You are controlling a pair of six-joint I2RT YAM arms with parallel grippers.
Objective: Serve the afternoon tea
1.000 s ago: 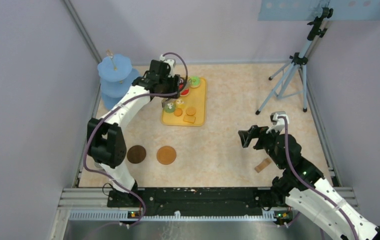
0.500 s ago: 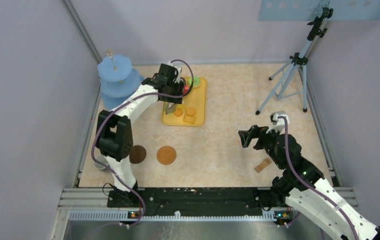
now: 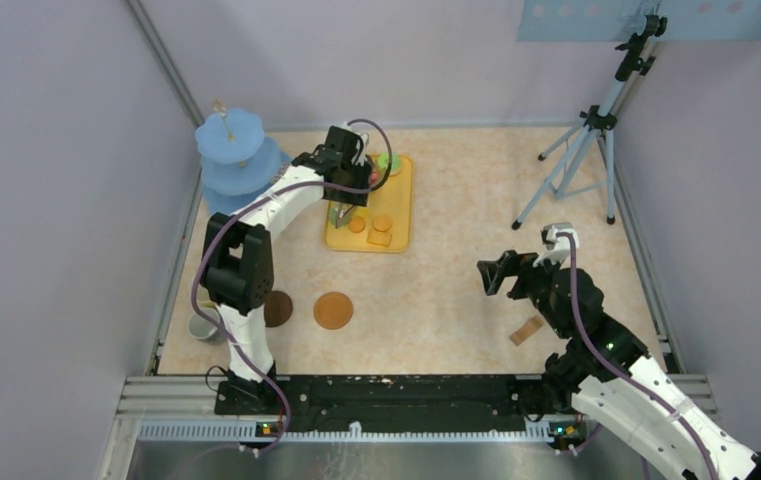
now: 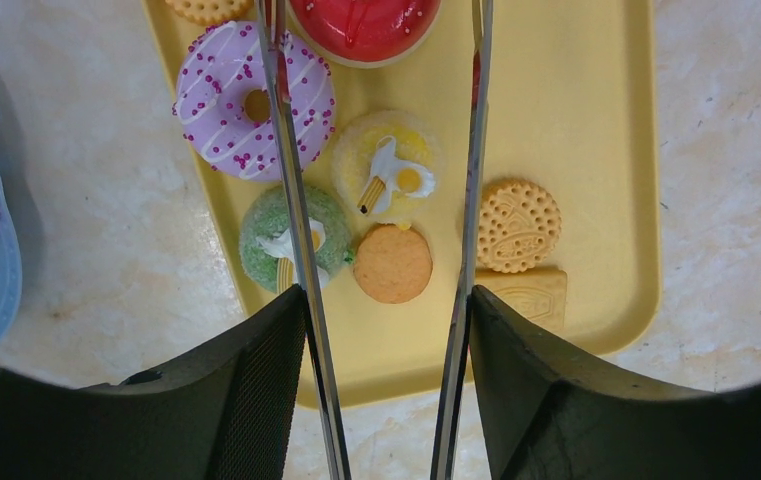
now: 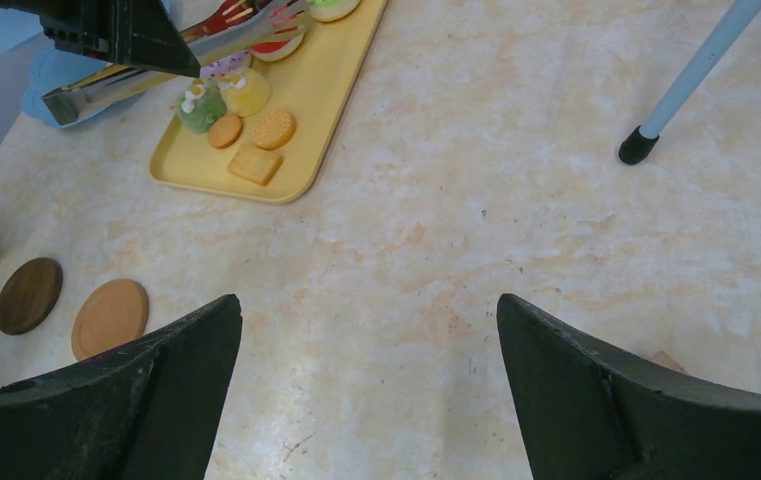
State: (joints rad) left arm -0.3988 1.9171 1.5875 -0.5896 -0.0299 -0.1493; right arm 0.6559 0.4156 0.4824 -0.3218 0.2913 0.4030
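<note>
Marbled counter [image 3: 456,280]: cakes [image 4: 386,175] and biscuits [image 4: 519,225] sit on the yellow tray [image 4: 576,150], far side. I see the left fingers [image 4: 246,390] pinching the tongs [image 5: 106,88] above them. My right fingers [image 5: 136,400] gape wide, holding nothing.

Part of red cake [image 4: 364,22] and tips of tongs [image 4: 296,200] beyond left wrist view's top edge.

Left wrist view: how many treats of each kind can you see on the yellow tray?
Biscuits: 4, one cut by the picture's top edge
Doughnuts: 1
Egg-topped cakes: 2
Red cake: 1
Total: 8
</note>
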